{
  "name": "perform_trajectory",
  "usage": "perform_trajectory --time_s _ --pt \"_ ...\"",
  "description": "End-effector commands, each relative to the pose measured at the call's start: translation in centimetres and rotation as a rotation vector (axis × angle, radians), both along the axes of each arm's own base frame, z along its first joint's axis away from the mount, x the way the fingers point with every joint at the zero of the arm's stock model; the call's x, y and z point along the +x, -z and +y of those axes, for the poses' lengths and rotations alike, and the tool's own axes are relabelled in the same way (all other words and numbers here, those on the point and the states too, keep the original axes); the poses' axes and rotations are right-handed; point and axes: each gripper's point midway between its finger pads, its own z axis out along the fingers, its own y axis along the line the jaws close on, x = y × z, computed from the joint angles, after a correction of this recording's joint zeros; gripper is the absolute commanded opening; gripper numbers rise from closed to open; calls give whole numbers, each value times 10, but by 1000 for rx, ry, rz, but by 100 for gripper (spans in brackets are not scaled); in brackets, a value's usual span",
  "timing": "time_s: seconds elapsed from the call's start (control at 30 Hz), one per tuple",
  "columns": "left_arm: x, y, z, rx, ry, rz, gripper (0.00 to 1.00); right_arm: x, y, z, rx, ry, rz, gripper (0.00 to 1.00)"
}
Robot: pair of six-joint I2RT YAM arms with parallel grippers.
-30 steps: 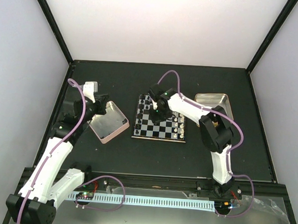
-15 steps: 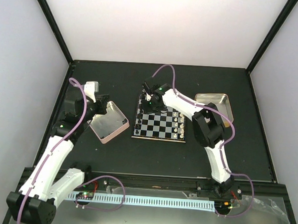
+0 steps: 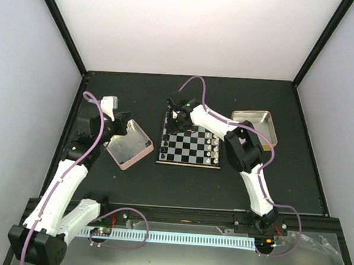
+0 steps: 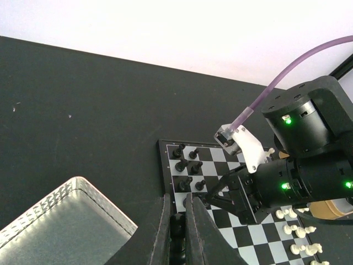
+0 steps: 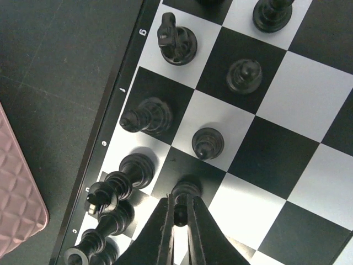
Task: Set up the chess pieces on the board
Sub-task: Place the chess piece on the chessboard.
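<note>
Pink tin [image 3: 127, 146], near left on the table [image 3: 103, 182]. The left gripper [image 4: 176, 205] hangs over its far rim with jaws clenched. Something dark shows between the fingers, but it cannot be told whether that is a piece.

Board [image 3: 190, 147], centre, near the tin and not touching it. Black pieces [image 3: 166, 145] stand in two files along its left side. White pieces [image 3: 212, 147] stand along its right side.

Right gripper [image 5: 177, 207], low over the board's far left corner. Its jaws are pinched on a black pawn [image 5: 186, 186] standing on a dark square of the second file. A tall piece [image 5: 118, 185] in the edge file stands just beside the left finger. A bishop [image 5: 146, 117] and another pawn [image 5: 208, 142] stand one square further on.

Gold tin [image 3: 257, 122], far right, well apart from both grippers.

Hazards, as judged:
- The pawn may cling to a pad when released and topple, being tiny and glossy.
- The left finger may clip the tall piece if the gripper opens wide or withdraws at a slant. That could fell others in the closely packed row.
- The pawn may be left off-centre if it is let go at a tilt.
- The arms may collide if the left one comes to this corner before the right one clears it.
</note>
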Motion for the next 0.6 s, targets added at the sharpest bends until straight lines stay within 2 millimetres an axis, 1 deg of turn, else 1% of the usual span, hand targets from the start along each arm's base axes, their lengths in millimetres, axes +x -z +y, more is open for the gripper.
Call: perform_trajectory --time_s 0.0,0.13,0.27,0.4,0.5,0.57 --pt "1 -6 -2 -5 15 -18 2 7 1 3 1 15 -17 8" --pt "1 -6 -3 -4 17 -18 2 7 -4 6 18 12 -18 15" --pt "2 -6 -3 -7 18 -17 2 8 -19 13 66 12 -33 23" --pt "2 -4 -5 -13 29 -10 2 11 -50 19 147 27 -77 30" --pt "2 -2 -10 -31 51 3 2 10 -75 18 204 48 -129 36" --pt "2 -1 -15 -64 74 21 2 5 -91 15 252 44 -169 39"
